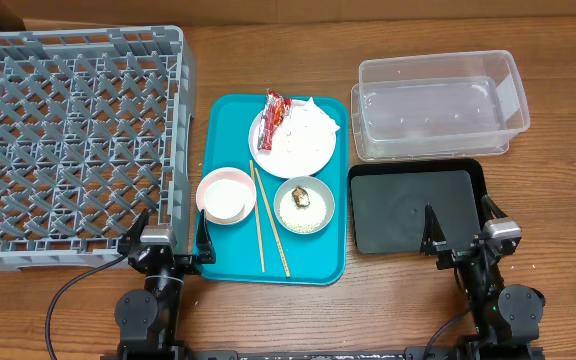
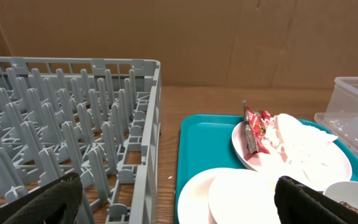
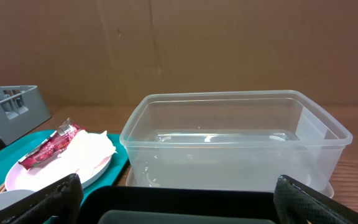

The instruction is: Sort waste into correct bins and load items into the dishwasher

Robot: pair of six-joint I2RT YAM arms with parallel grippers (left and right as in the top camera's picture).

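A white plate (image 1: 293, 140) on the teal tray (image 1: 230, 115) holds a red wrapper (image 1: 273, 108) and a white napkin (image 1: 316, 122). A pink bowl (image 1: 227, 194) with a white cup inside, wooden chopsticks (image 1: 264, 220) and a grey-green bowl (image 1: 304, 206) with rice and a brown lump sit nearer me. The grey dish rack (image 1: 68, 140) is at left. The clear tub (image 1: 438, 105) and black tray (image 1: 413, 208) are at right. My left gripper (image 1: 171, 238) is open near the rack's corner. My right gripper (image 1: 460, 232) is open over the black tray's near edge.
The teal tray lies between the rack and the bins. In the left wrist view the rack wall (image 2: 143, 130) is close on the left and the plate (image 2: 291, 152) ahead to the right. A brown cardboard wall stands behind the table.
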